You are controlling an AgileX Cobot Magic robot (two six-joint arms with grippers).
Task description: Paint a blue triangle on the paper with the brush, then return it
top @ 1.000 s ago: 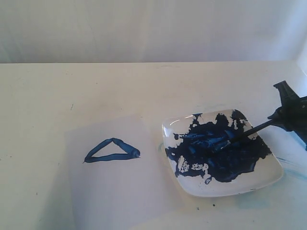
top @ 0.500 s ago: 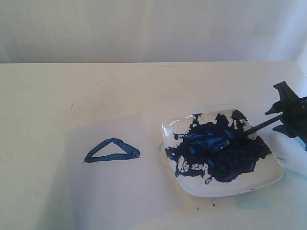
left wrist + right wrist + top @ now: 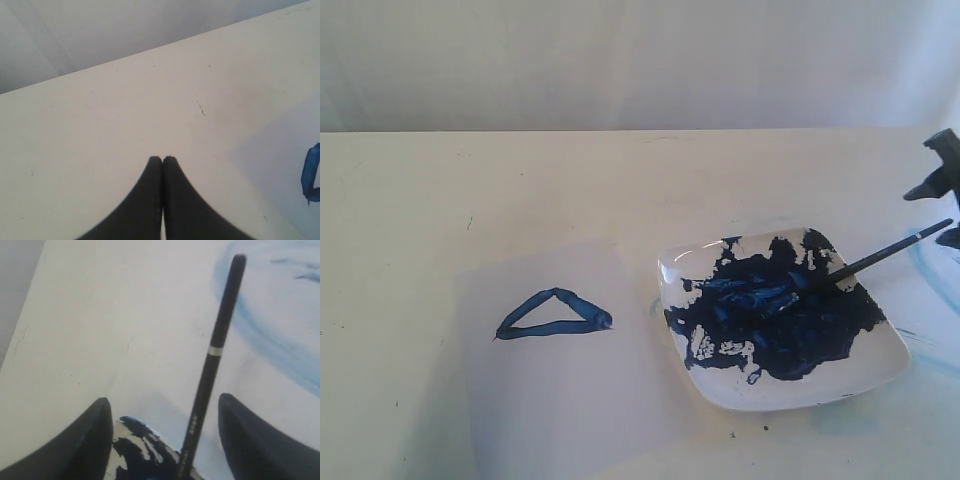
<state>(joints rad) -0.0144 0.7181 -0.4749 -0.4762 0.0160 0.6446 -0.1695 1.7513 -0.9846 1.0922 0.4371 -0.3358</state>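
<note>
The blue triangle [image 3: 555,313] is painted on the pale paper [image 3: 570,390], left of the plate. The black brush [image 3: 880,255] lies free, its bristle end in the dark paint and its handle leaning over the plate's right rim. My right gripper [image 3: 942,205] stands open at the far right, above the handle's end. In the right wrist view the brush [image 3: 215,350] runs between the wide-apart fingers of that gripper [image 3: 162,401] without touching them. My left gripper [image 3: 162,159] is shut and empty over bare table, beside the paper [image 3: 280,150] and a corner of the triangle [image 3: 311,172].
A white square plate [image 3: 760,400] holds a large dark-blue paint blotch. Faint light-blue smears [image 3: 930,270] mark the tabletop right of the plate, and those smears [image 3: 270,340] also show under the right gripper. A pale wall backs the table.
My right gripper has opened, let go of the brush handle and drawn away up and to the right. The brush stays leaning on the plate.
</note>
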